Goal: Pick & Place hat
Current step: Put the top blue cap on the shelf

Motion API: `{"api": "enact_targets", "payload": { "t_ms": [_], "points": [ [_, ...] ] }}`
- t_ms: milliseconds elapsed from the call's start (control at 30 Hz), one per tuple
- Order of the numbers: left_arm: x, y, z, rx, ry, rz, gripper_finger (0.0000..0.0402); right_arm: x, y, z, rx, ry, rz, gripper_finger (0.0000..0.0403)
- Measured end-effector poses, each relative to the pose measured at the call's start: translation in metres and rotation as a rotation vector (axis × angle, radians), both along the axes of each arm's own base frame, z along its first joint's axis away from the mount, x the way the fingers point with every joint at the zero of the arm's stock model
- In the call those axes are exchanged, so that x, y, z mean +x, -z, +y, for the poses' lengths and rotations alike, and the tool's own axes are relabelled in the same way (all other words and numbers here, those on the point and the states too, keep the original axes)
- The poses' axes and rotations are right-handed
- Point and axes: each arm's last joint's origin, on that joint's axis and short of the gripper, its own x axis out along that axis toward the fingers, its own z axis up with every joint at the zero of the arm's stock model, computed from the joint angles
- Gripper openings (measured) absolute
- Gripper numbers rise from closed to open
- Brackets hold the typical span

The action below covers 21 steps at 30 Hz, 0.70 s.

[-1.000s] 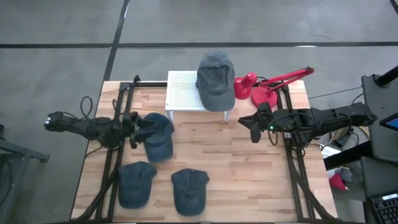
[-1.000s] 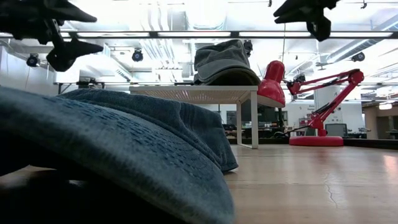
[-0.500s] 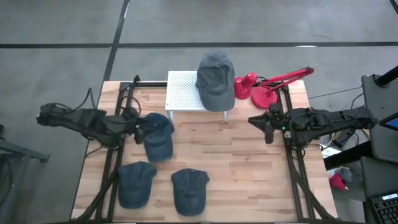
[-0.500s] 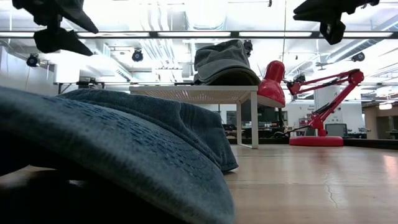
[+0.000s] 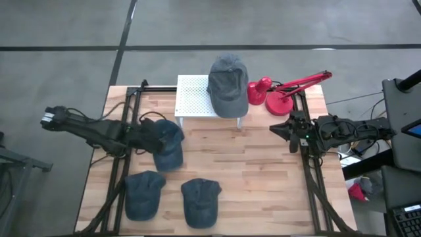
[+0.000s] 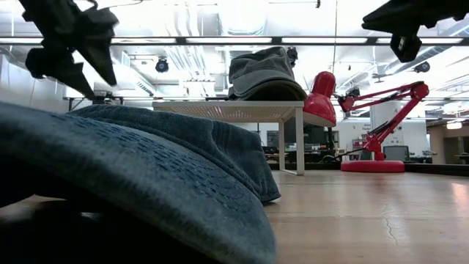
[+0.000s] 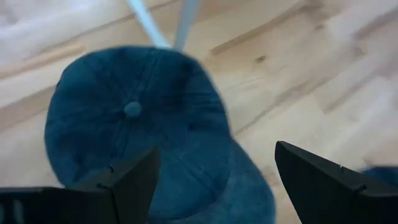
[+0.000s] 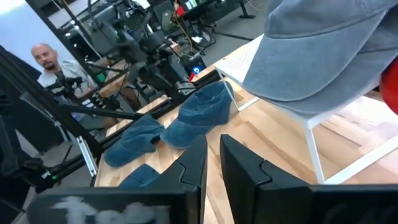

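You are looking down on a light wooden plank surface that stands on a grey concrete floor crossed by dark seams. At its far edge sits a small white perforated stand, and a grey hat rests on the stand's right end, hanging over its edge. A red desk lamp stands just beside it, to the right. Three blue hats lie on the surface: one hat near the stand, left of centre, and two more, the front-left hat and the front-centre hat, nearer you. Your left gripper hovers over the first blue hat, jaws wide and holding nothing. Your right gripper hangs at the right edge, below the lamp, jaws nearly closed and empty. From table height the room behind shows bright ceiling lights, pipes and desks; the right wrist view also shows a person seated beyond the surface.
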Motion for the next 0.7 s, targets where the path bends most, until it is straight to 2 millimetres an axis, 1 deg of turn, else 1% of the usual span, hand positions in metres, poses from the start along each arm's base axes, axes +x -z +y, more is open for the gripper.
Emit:
{"api": "enact_targets", "payload": {
  "t_ms": [167,367,467,567,700],
  "points": [
    [0.009,0.009,-0.002,-0.056,-0.124,0.013,0.0317,-0.004,0.007,-0.002,-0.002,0.033,-0.008,0.0045],
    [0.019,0.017,-0.004,-0.108,-0.250,0.033,0.0316,-0.005,0.007,-0.003,-0.015,0.089,-0.010,0.0044],
    [0.025,0.015,-0.004,-0.118,-0.304,0.076,0.0316,-0.005,0.007,-0.004,-0.018,0.102,-0.008,0.0045],
    [0.032,0.013,-0.002,-0.100,-0.348,0.172,0.0316,-0.005,0.007,-0.004,-0.022,0.105,-0.007,0.0043],
    [0.045,0.008,0.000,-0.102,-0.398,0.261,0.0316,-0.005,0.007,-0.004,-0.023,0.105,-0.006,0.0045]
  ]
}}
